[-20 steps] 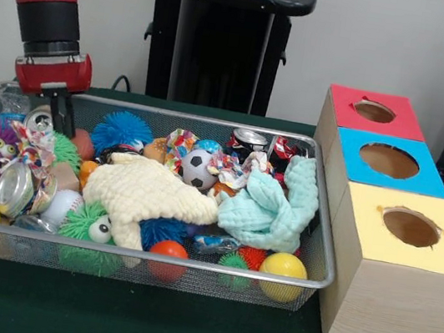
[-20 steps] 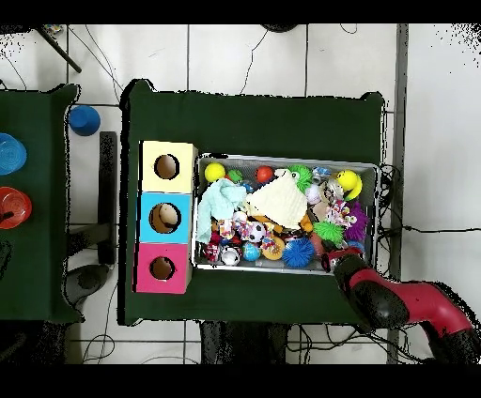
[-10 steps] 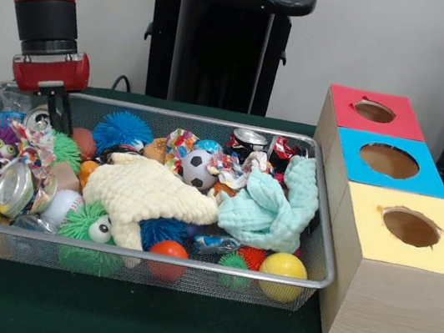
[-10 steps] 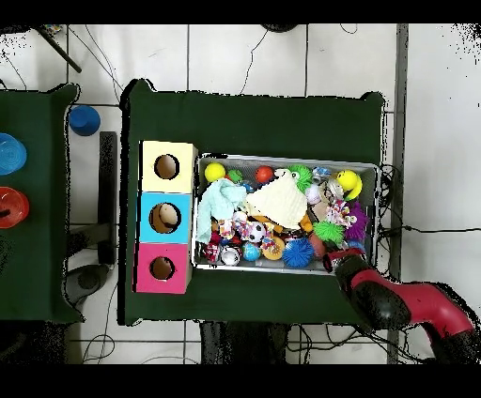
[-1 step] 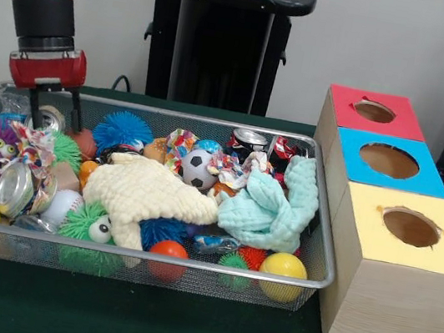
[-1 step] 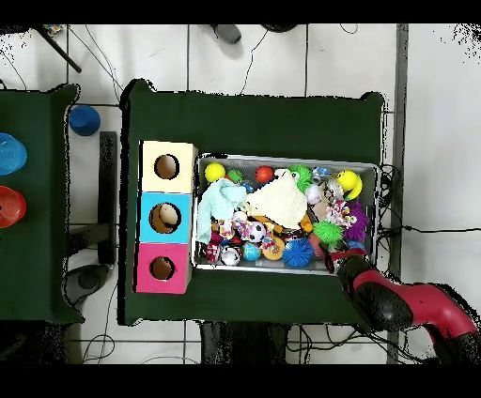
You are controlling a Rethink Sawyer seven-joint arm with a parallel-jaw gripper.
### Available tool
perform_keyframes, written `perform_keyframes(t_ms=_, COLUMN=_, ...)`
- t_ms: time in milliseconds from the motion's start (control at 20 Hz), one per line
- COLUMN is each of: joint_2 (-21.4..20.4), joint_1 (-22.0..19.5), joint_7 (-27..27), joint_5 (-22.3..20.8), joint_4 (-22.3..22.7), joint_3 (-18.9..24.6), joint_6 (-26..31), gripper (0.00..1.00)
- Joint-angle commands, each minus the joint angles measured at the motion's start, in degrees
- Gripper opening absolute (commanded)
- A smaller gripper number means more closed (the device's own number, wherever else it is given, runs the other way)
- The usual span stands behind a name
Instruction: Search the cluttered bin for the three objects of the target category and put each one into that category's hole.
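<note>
Green cloth covers the table under my wire bin (image 5: 321, 258). My gripper (image 5: 52, 112) hangs with its two fingers apart around a silver can (image 5: 50, 117) in the far corner, holding nothing yet. Three boxes (image 5: 383, 217) wait beside.

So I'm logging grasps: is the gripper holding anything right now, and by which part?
Nothing is held. The gripper hangs open above a can in the bin's far corner, its fingers either side of it.
</note>
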Motion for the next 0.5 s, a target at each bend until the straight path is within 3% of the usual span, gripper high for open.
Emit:
perform_keyframes(t_ms=50, joint_2=0.2, joint_1=-0.3, joint_7=-13.0, joint_5=1.2, joint_4=-3.7, joint_3=0.9, joint_6=4.7, gripper=1.00)
perform_keyframes(t_ms=500, joint_2=4.4, joint_1=-1.0, joint_7=-15.8, joint_5=2.2, joint_4=-3.6, joint_3=0.1, joint_6=6.6, gripper=1.00)
